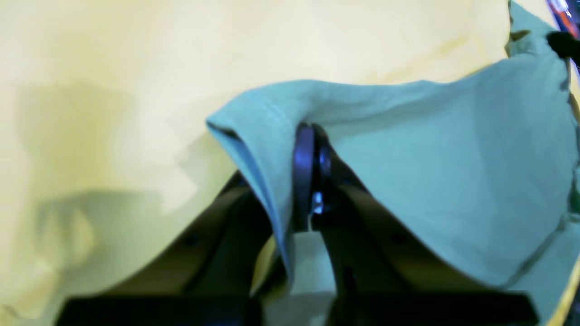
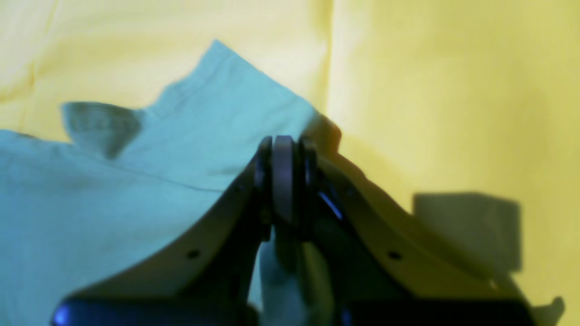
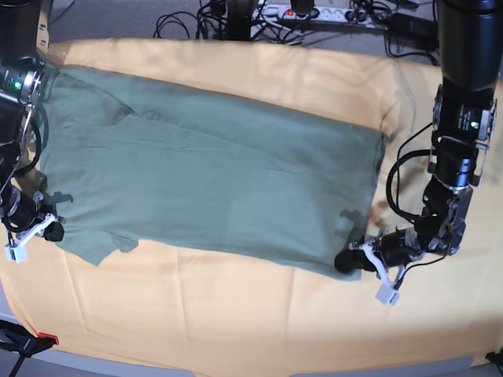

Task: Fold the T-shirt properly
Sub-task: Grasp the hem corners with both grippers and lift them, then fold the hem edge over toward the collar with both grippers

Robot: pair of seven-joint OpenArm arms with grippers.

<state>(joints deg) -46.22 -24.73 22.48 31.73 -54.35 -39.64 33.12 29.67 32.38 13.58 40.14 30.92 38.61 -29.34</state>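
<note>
The sage-green T-shirt (image 3: 212, 173) lies spread on the yellow-orange cloth with its near edge held up by both my grippers, sleeves toward the left and hem toward the right. My left gripper (image 3: 344, 261) sits at the near right hem corner. In the left wrist view it (image 1: 311, 131) is shut on a raised fold of the T-shirt (image 1: 453, 172). My right gripper (image 3: 53, 232) is at the near left edge beside the lower sleeve. In the right wrist view it (image 2: 284, 142) is shut, with a strip of the T-shirt (image 2: 113, 181) pinched between its pads.
The yellow-orange cloth (image 3: 236, 314) covers the whole table under the shirt. Cables and a power strip (image 3: 306, 12) lie beyond the far edge. A red clamp (image 3: 43, 339) holds the cloth at the near left corner.
</note>
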